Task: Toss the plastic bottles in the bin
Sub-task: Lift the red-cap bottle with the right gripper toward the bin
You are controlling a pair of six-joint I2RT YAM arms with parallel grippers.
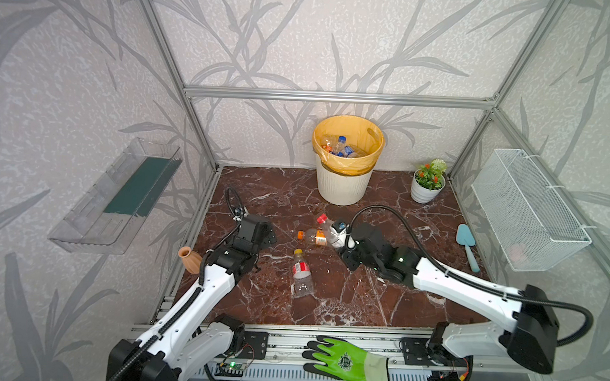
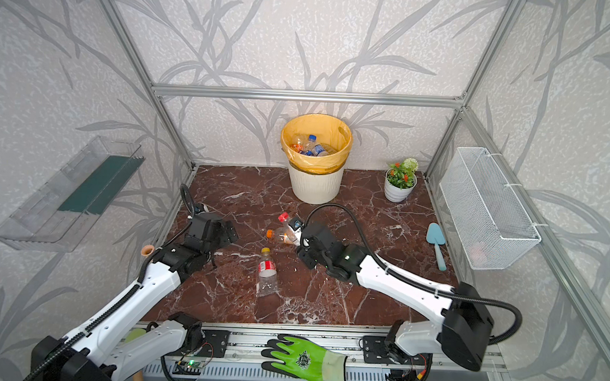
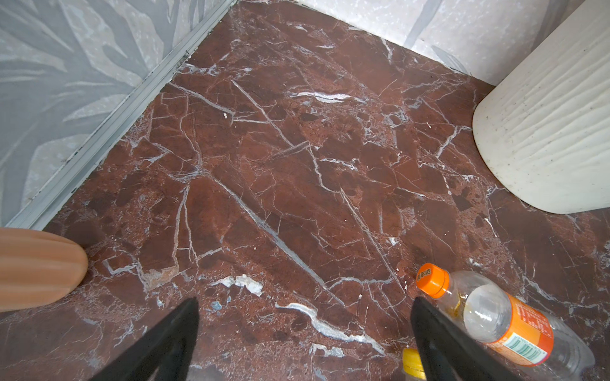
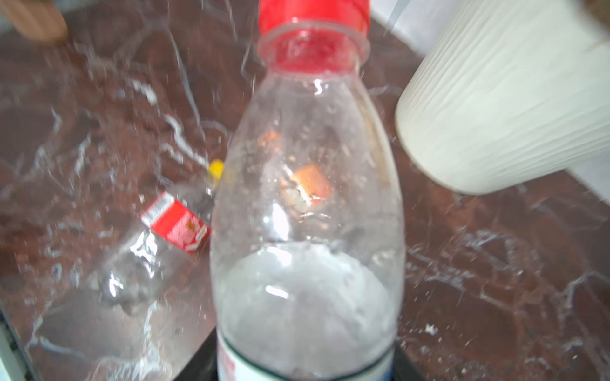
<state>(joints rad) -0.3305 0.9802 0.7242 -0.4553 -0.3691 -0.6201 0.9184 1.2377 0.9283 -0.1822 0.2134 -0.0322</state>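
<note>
My right gripper (image 1: 341, 235) is shut on a clear plastic bottle with a red cap (image 1: 327, 225), near the middle of the marble floor. In the right wrist view this bottle (image 4: 307, 198) fills the gap between the dark fingers (image 4: 203, 363). An orange-capped bottle (image 1: 312, 237) lies just left of it. A yellow-capped bottle with a red label (image 1: 301, 274) lies nearer the front. The bin (image 1: 344, 189), cream-white with a yellow bag, stands at the back and holds several bottles (image 1: 342, 148). My left gripper (image 3: 305, 330) is open over bare floor, left of the orange-capped bottle (image 3: 495, 316).
A small white flowerpot (image 1: 425, 191) stands at the back right. A blue trowel (image 1: 467, 248) lies by the right wall under a wire basket (image 1: 529, 208). A terracotta vase (image 1: 189, 259) sits at the left edge. A green glove (image 1: 345, 359) lies on the front rail.
</note>
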